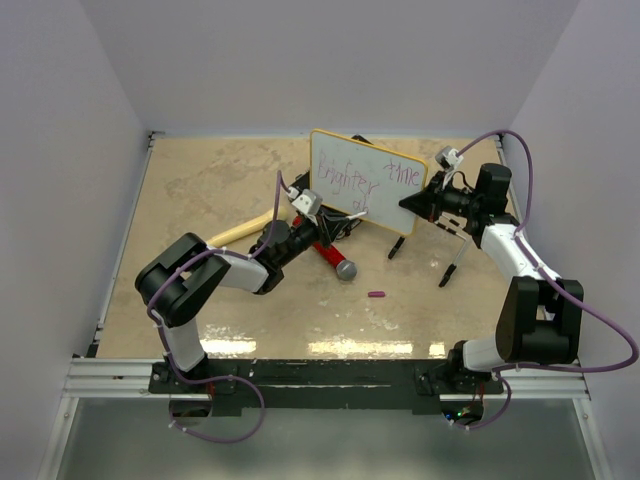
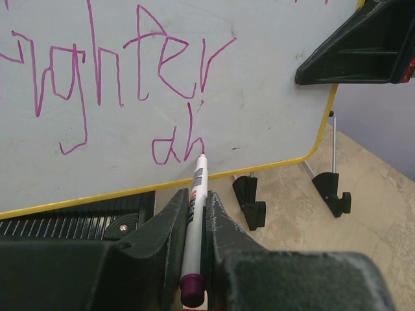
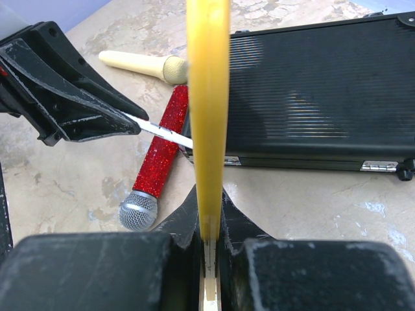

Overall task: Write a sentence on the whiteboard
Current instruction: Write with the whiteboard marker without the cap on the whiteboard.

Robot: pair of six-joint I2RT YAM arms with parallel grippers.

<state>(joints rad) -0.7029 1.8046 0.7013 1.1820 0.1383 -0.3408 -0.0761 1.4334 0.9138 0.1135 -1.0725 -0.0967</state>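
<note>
The whiteboard [image 1: 365, 180] stands tilted up at the table's middle back, white with a thin yellow rim. Purple handwriting [image 1: 350, 185] runs across it, reading roughly "Brighter" with "time" at its right end and "ah" below [image 2: 176, 146]. My left gripper [image 1: 322, 212] is shut on a white marker with a purple end [image 2: 193, 223]; its tip touches the board just below the "ah". My right gripper [image 1: 418, 203] is shut on the board's right edge, seen edge-on as a yellow strip [image 3: 207, 110] in the right wrist view.
A black case [image 3: 318, 97] lies behind the board. A red glitter microphone [image 1: 335, 260] and a cream microphone [image 1: 240, 233] lie near the left gripper. A small purple marker cap [image 1: 376, 294] lies in front. Black clip feet [image 2: 251, 202] hang below the board.
</note>
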